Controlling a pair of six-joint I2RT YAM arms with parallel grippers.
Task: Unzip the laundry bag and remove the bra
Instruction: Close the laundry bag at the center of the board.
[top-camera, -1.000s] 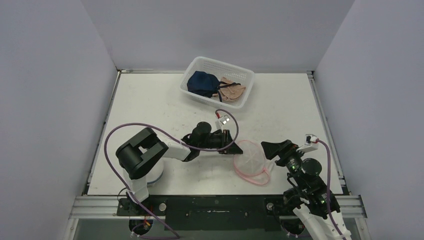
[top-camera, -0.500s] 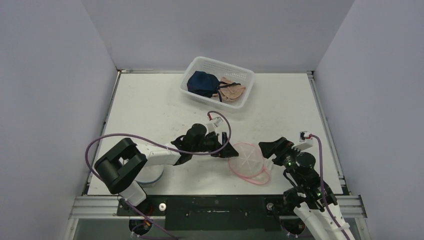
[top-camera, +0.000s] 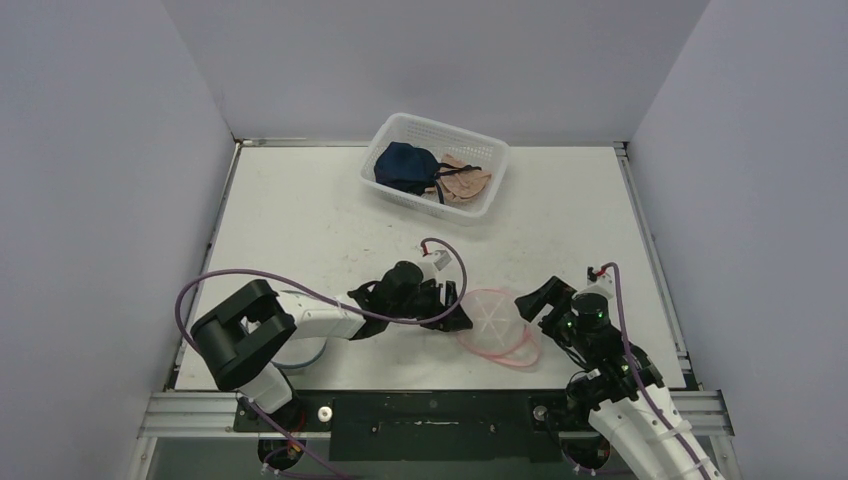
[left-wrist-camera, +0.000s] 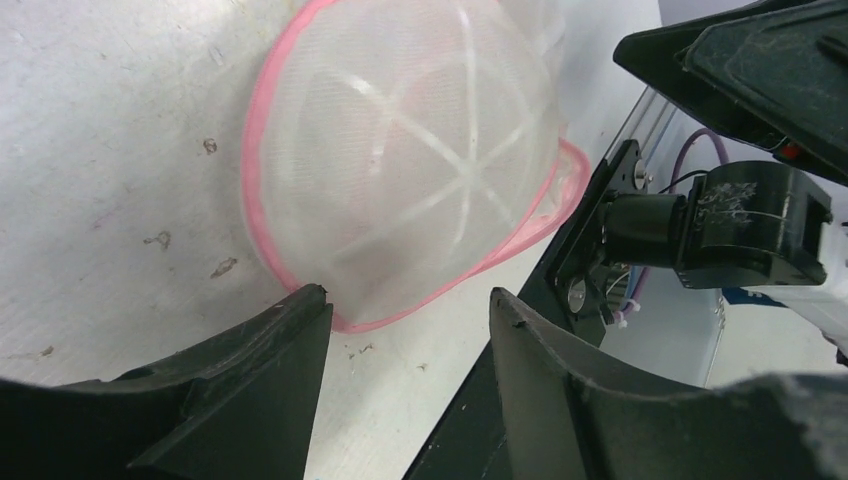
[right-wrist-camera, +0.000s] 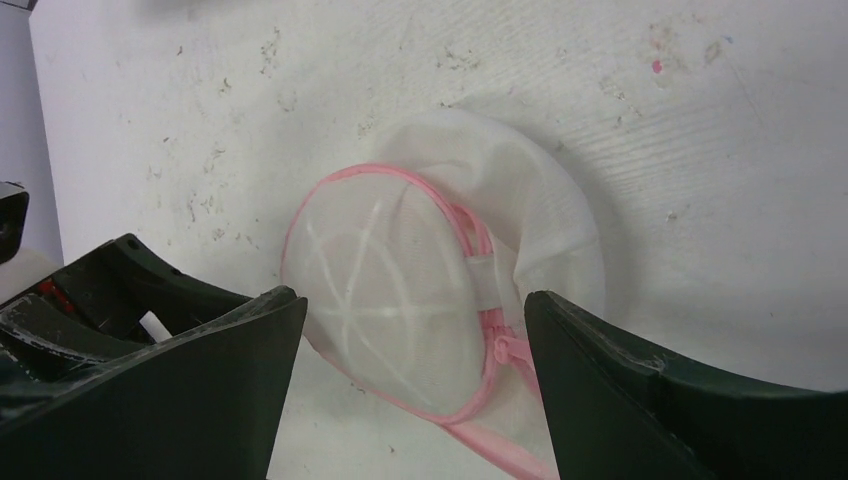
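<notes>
The dome-shaped white mesh laundry bag with pink trim (top-camera: 492, 322) lies by the white table (top-camera: 300, 220)'s near edge. I note the left gripper (top-camera: 456, 314) and right gripper (top-camera: 533, 301) have moved closer, flanking it, the left part open, the right spread wide, both empty.

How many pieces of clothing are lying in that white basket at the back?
2: a navy garment in the left half of the basket, and a beige one beside it on the right. More may be hidden underneath.

L gripper (top-camera: 458, 318) & R gripper (top-camera: 532, 303) low, jaws apart, facing each other.
</notes>
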